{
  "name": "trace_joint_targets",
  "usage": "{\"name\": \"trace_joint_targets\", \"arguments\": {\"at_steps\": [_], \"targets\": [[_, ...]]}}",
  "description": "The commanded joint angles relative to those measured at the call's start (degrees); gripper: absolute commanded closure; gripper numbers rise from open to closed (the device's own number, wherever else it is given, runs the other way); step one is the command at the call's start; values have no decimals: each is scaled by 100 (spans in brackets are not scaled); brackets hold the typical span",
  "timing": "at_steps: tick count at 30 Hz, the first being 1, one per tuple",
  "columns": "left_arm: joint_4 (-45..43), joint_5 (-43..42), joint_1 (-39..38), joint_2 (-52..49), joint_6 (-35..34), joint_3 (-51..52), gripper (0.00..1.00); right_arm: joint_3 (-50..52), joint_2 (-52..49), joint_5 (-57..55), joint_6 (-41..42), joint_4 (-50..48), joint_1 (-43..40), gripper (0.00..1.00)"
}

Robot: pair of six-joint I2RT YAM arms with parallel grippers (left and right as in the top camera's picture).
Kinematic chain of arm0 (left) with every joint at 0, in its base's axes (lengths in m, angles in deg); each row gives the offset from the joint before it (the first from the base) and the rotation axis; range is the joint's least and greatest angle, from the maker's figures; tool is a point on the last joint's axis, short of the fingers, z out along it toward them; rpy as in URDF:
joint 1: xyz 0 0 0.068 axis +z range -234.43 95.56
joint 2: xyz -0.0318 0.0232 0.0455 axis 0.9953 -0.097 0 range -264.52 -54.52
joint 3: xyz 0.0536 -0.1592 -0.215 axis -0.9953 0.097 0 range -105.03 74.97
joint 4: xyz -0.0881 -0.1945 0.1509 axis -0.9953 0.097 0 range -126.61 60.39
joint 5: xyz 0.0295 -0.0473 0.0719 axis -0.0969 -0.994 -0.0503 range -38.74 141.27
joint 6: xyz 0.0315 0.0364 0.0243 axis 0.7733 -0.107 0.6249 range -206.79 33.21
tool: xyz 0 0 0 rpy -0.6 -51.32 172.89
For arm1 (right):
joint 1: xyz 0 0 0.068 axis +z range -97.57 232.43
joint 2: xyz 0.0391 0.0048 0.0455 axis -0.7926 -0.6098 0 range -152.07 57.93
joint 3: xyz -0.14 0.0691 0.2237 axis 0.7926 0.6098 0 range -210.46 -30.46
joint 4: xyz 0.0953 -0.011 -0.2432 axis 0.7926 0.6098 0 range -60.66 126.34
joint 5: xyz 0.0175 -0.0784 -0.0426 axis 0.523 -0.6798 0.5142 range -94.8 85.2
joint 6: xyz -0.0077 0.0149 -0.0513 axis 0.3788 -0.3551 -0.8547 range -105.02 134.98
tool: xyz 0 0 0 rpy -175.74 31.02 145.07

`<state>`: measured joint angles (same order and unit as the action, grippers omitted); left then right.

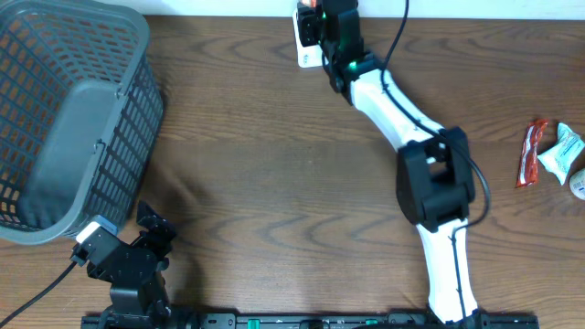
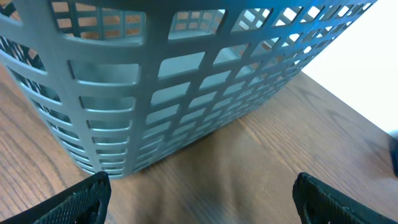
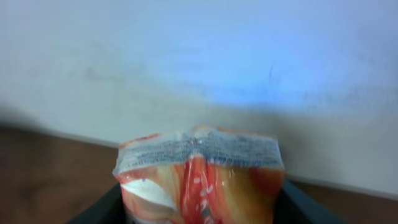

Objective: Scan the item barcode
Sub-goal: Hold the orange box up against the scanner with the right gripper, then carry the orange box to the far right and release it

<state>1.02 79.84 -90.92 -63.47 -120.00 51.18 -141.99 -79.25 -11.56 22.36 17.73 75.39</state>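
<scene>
While the left gripper (image 2: 199,202) sits spread wide at the lower left of the overhead frame, just beside the grey basket (image 1: 82,119), the right gripper (image 3: 199,213), at top centre by the table's (image 1: 274,155) far edge, pinches an orange-red packet (image 3: 199,177) between its fingers.

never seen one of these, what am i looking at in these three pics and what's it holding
These are two robot arms at a wooden table. One picture looks down from above; the other two come from a camera on each wrist. The left arm sits by a grey basket, the left fingers wide open and empty. The right arm reaches to the table's far edge, the right fingers gripping an orange packet. At the right of the overhead picture lie a red packet and a pale wrapped item.
</scene>
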Motion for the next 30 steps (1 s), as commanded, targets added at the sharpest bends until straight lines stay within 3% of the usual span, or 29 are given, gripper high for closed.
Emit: {"name": "trace_joint_targets", "arguments": {"at_steps": [1, 8, 16, 22, 27, 30], "targets": [[7, 35, -13, 20, -9, -15, 7, -13, -348, -369, -190, -520, -33, 50], [7, 35, -13, 20, -9, -15, 7, -17, -920, -372, -144, -772, -140, 53], [7, 35, -13, 20, -9, -15, 7, -24, -444, -382, -144, -63, -238, 56], [7, 33, -13, 20, -9, -15, 7, -24, 678, -514, -146, 1904, -389, 61], [7, 35, -13, 20, -9, -15, 7, -22, 1679, -588, -146, 4765, -745, 72], [7, 35, -13, 20, -9, -15, 7, -22, 1893, -874, -146, 6067, -1054, 72]]}}
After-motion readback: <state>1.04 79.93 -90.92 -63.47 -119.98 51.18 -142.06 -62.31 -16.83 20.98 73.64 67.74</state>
